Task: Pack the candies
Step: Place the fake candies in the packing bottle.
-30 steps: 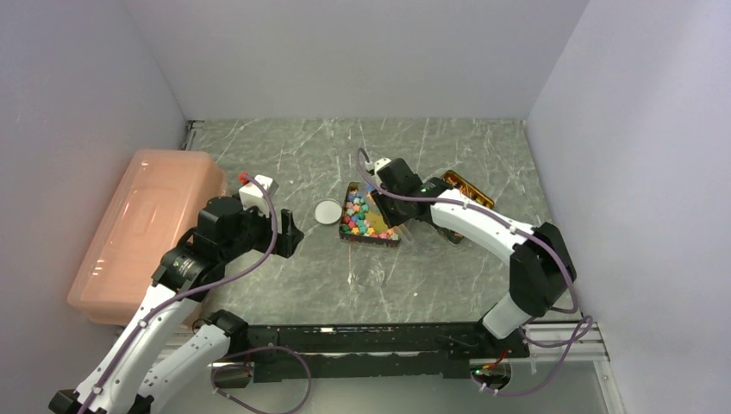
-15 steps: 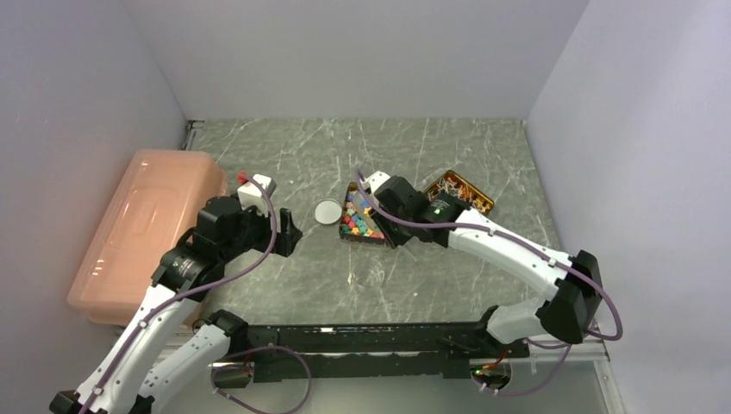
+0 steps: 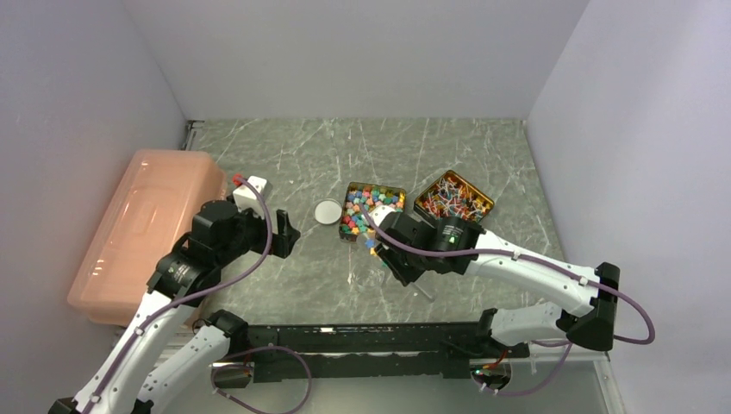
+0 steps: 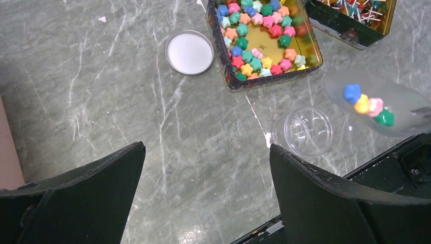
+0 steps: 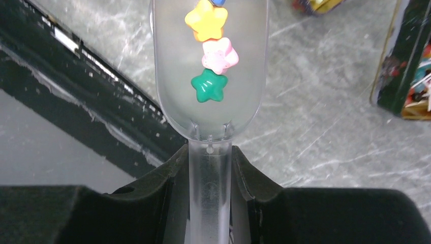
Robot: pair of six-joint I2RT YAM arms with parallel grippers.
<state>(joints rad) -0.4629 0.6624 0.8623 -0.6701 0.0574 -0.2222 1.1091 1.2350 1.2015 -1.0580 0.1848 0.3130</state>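
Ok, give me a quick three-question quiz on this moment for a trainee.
1. True or false: the left claw is shut on the white lid.
2. What does the right claw hold? A) a gold tin B) a clear scoop C) the open jar
3. How many candies lie in the scoop, going by the left wrist view?
Key: 1 false, it stands open and holds nothing. 2 B. 3 four: blue, yellow, pink, green.

My left gripper (image 4: pixel 206 148) gapes over grey marble (image 4: pixel 127 101). Beyond it — candies (image 4: pixel 247 55) in a gold tin (image 4: pixel 269 81), white lid (image 4: pixel 189 53) beside.
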